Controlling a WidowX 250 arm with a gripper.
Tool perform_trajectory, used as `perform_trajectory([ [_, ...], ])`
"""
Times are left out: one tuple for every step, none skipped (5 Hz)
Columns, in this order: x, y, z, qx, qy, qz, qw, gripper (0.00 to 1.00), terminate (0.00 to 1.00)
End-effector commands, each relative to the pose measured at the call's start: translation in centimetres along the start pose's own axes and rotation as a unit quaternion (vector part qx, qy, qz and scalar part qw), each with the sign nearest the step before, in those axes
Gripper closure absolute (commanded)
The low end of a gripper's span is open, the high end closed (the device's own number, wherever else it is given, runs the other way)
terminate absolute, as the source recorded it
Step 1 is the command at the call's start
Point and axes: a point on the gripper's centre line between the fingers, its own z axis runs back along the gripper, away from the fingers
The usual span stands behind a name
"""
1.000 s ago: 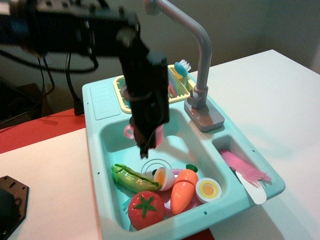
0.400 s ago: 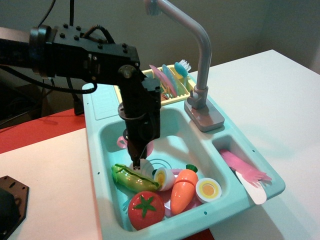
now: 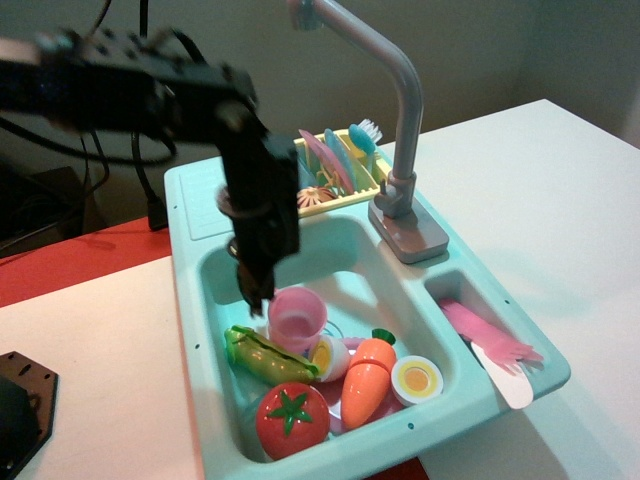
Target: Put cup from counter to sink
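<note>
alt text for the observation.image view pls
A pink cup sits upright inside the teal toy sink, beside toy food. The robot's dark hand hangs just left of it; its jaws are too blurred to judge.

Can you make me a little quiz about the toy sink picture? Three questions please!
1. True or false: the pink cup is inside the sink.
2. Which toy lies nearest the front edge of the sink? A) tomato B) carrot C) pea pod
3. Fill in: the claw hangs just to the ____ of the cup in the picture.

Key: 1 true. 2 A. 3 left.
</note>
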Motion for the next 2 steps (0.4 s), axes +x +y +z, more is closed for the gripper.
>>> perform_trajectory([
  [-2.8, 4.6, 7.8, 0.021, -0.074, 0.042, 0.9962, 0.00, 0.00],
  [-5.3, 7.3, 9.3, 0.019, -0.074, 0.079, 0.9939, 0.00, 1.00],
])
